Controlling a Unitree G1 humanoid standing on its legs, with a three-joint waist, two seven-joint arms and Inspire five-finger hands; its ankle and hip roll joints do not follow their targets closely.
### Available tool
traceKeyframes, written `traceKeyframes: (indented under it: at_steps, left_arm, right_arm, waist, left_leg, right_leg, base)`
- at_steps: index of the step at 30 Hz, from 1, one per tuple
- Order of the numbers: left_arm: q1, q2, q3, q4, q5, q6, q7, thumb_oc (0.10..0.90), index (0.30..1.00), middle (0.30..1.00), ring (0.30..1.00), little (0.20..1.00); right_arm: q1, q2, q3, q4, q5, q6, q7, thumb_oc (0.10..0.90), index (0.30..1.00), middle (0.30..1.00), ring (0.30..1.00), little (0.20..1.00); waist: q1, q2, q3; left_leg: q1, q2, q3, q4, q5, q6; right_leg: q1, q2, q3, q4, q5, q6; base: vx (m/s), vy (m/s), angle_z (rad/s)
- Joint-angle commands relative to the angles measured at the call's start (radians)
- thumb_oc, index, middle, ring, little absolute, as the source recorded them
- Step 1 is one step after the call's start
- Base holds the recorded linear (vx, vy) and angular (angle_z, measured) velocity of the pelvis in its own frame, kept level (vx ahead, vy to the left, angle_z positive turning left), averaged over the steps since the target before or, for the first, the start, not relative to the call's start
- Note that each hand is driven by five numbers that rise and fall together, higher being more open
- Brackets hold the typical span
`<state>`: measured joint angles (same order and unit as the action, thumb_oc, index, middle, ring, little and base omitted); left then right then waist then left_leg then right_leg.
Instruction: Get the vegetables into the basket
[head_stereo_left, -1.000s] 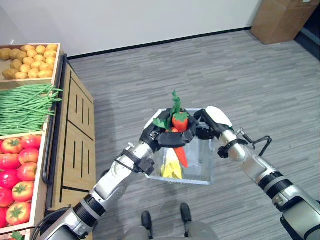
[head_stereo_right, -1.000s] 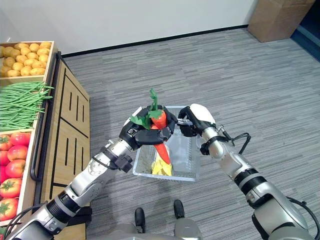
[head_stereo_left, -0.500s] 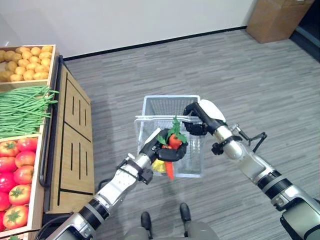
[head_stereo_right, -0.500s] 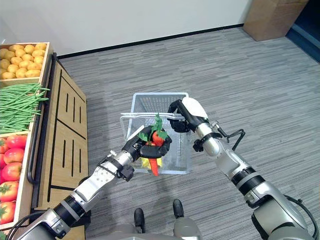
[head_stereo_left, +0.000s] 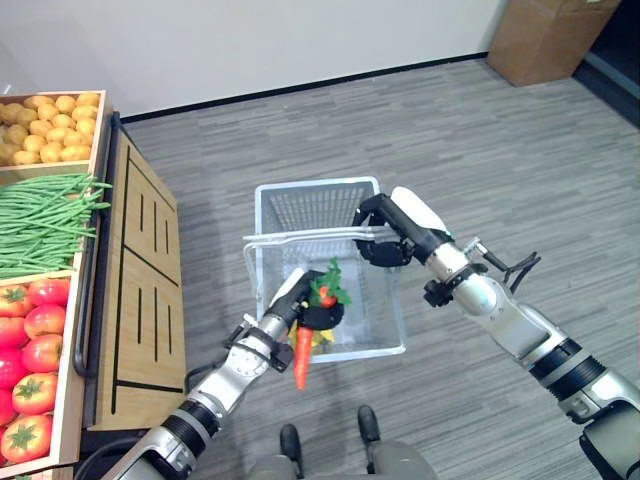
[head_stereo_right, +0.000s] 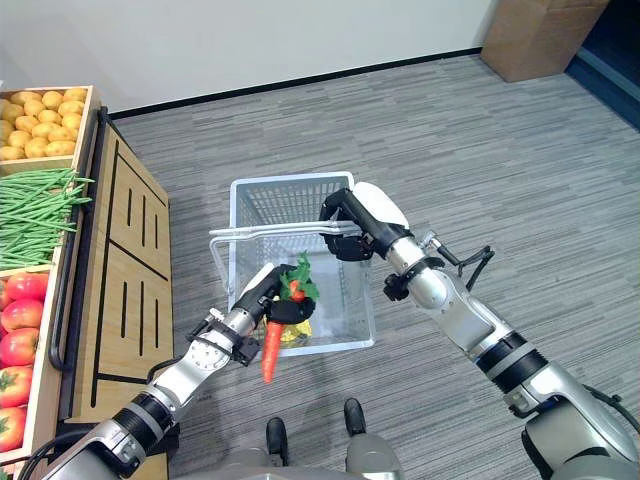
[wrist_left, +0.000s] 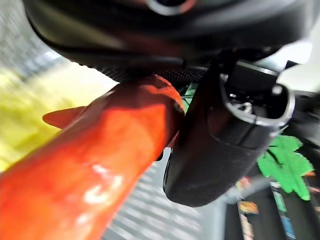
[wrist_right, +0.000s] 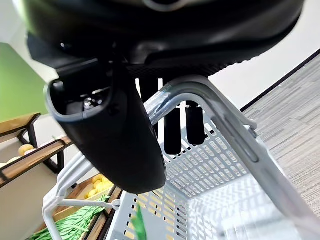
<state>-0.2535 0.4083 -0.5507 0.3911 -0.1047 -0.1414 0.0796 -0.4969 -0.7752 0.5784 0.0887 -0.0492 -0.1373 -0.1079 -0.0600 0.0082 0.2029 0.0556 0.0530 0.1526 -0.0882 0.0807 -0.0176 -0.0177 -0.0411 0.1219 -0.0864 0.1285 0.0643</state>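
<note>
Left robot hand clenched round carrot, seemingly over basket; right robot hand gripping its handle.

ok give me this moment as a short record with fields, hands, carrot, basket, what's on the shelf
left hand: shut on the carrot, tip hanging down at the basket's near edge
right hand: shut on the basket handle
basket: white, held up over the floor, something yellow inside
shelf: potatoes, green beans, tomatoes in separate crates
</note>
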Motion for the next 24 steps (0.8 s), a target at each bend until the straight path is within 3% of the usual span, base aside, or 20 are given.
traceKeyframes:
  at_steps: [1, 3, 4, 5, 6, 7, 8, 9, 10, 11, 24]
  left_arm:
    - [-0.045, -0.009, 0.023, 0.072, 0.062, -0.070, 0.063, 0.810, 0.874, 0.874, 0.874, 0.874]
    - [-0.043, -0.011, 0.056, 0.121, 0.079, -0.063, 0.087, 0.843, 0.920, 0.920, 0.920, 0.920]
    - [-0.043, -0.011, 0.056, 0.121, 0.079, -0.064, 0.087, 0.900, 1.000, 1.000, 1.000, 1.000]
    - [-0.046, -0.010, 0.071, 0.143, 0.096, -0.061, 0.101, 0.800, 0.860, 0.860, 0.860, 0.860]
    - [-0.050, -0.013, 0.077, 0.153, 0.101, -0.060, 0.110, 0.755, 0.797, 0.797, 0.797, 0.797]
    - [-0.050, -0.013, 0.077, 0.153, 0.102, -0.060, 0.111, 0.665, 0.671, 0.671, 0.671, 0.671]
    - [-0.055, -0.016, 0.082, 0.152, 0.109, -0.055, 0.125, 0.518, 0.465, 0.465, 0.465, 0.465]
    - [-0.055, -0.020, 0.082, 0.159, 0.110, -0.053, 0.125, 0.520, 0.467, 0.467, 0.467, 0.467]
    - [-0.056, -0.020, 0.082, 0.159, 0.110, -0.053, 0.125, 0.537, 0.492, 0.492, 0.492, 0.492]
    - [-0.058, -0.023, 0.085, 0.161, 0.114, -0.050, 0.131, 0.900, 1.000, 1.000, 1.000, 1.000]
    - [-0.071, -0.046, 0.056, 0.147, 0.151, -0.045, 0.123, 0.900, 1.000, 1.000, 1.000, 1.000]
  right_arm:
    - [-0.039, 0.040, -0.125, -0.134, 0.121, -0.158, -0.040, 0.400, 0.300, 0.300, 0.300, 0.300]
    - [-0.027, 0.029, -0.120, -0.143, 0.131, -0.162, -0.026, 0.400, 0.300, 0.300, 0.300, 0.300]
    - [-0.027, 0.029, -0.120, -0.143, 0.131, -0.162, -0.026, 0.400, 0.300, 0.300, 0.300, 0.300]
    - [-0.023, 0.025, -0.118, -0.144, 0.136, -0.161, -0.020, 0.400, 0.300, 0.300, 0.300, 0.300]
    - [-0.020, 0.026, -0.117, -0.141, 0.136, -0.162, -0.019, 0.400, 0.300, 0.300, 0.300, 0.300]
    - [-0.020, 0.026, -0.117, -0.141, 0.136, -0.162, -0.019, 0.400, 0.300, 0.300, 0.300, 0.300]
    - [-0.016, 0.032, -0.111, -0.141, 0.137, -0.161, -0.018, 0.400, 0.300, 0.300, 0.300, 0.300]
    - [-0.016, 0.034, -0.108, -0.141, 0.137, -0.161, -0.016, 0.400, 0.300, 0.300, 0.300, 0.300]
    - [-0.017, 0.034, -0.108, -0.141, 0.137, -0.161, -0.016, 0.400, 0.300, 0.300, 0.300, 0.300]
    - [-0.015, 0.036, -0.104, -0.140, 0.136, -0.161, -0.015, 0.400, 0.300, 0.300, 0.300, 0.300]
    - [-0.005, 0.040, -0.077, -0.155, 0.120, -0.154, 0.008, 0.400, 0.300, 0.300, 0.300, 0.300]
  waist:
    - [0.012, -0.068, -0.158]
    - [0.008, -0.068, -0.161]
    - [0.008, -0.068, -0.161]
    - [0.007, -0.068, -0.163]
    - [0.007, -0.068, -0.164]
    - [0.007, -0.068, -0.164]
    - [0.007, -0.069, -0.164]
    - [0.007, -0.069, -0.164]
    - [0.007, -0.069, -0.164]
    - [0.007, -0.069, -0.164]
    - [0.006, -0.070, -0.168]
  left_leg:
    - [0.036, 0.049, 0.029, 0.001, -0.059, -0.067]
    - [0.038, 0.050, 0.033, 0.001, -0.059, -0.069]
    - [0.038, 0.050, 0.033, 0.001, -0.059, -0.069]
    - [0.039, 0.051, 0.035, 0.001, -0.059, -0.070]
    - [0.039, 0.051, 0.035, 0.001, -0.059, -0.070]
    - [0.039, 0.051, 0.035, 0.001, -0.059, -0.070]
    - [0.039, 0.052, 0.034, 0.001, -0.058, -0.070]
    - [0.039, 0.052, 0.034, 0.001, -0.058, -0.070]
    - [0.039, 0.052, 0.034, 0.001, -0.058, -0.070]
    - [0.039, 0.052, 0.033, 0.001, -0.058, -0.070]
    - [0.040, 0.051, 0.031, 0.001, -0.059, -0.069]
  right_leg:
    - [0.011, -0.105, -0.050, -0.001, -0.020, 0.112]
    - [0.011, -0.104, -0.050, -0.001, -0.021, 0.112]
    - [0.011, -0.104, -0.050, -0.001, -0.021, 0.112]
    - [0.011, -0.104, -0.049, -0.001, -0.021, 0.111]
    - [0.010, -0.104, -0.049, -0.001, -0.021, 0.111]
    - [0.010, -0.104, -0.049, -0.001, -0.021, 0.111]
    - [0.011, -0.104, -0.051, -0.001, -0.021, 0.110]
    - [0.011, -0.104, -0.051, -0.001, -0.021, 0.110]
    - [0.011, -0.104, -0.052, -0.001, -0.021, 0.110]
    - [0.012, -0.103, -0.052, -0.001, -0.022, 0.109]
    - [0.015, -0.104, -0.054, -0.001, -0.021, 0.108]
  base:
    - [0.00, 0.000, 0.00]
    - [0.00, 0.000, 0.00]
    - [0.01, -0.008, -0.04]
    - [0.01, -0.007, -0.04]
    - [0.01, -0.007, -0.04]
    - [0.00, 0.000, 0.00]
    - [0.00, 0.000, 0.00]
    - [0.00, 0.000, 0.00]
    - [0.00, 0.000, 0.00]
    - [0.00, 0.000, 0.00]
    - [0.00, 0.000, 0.00]
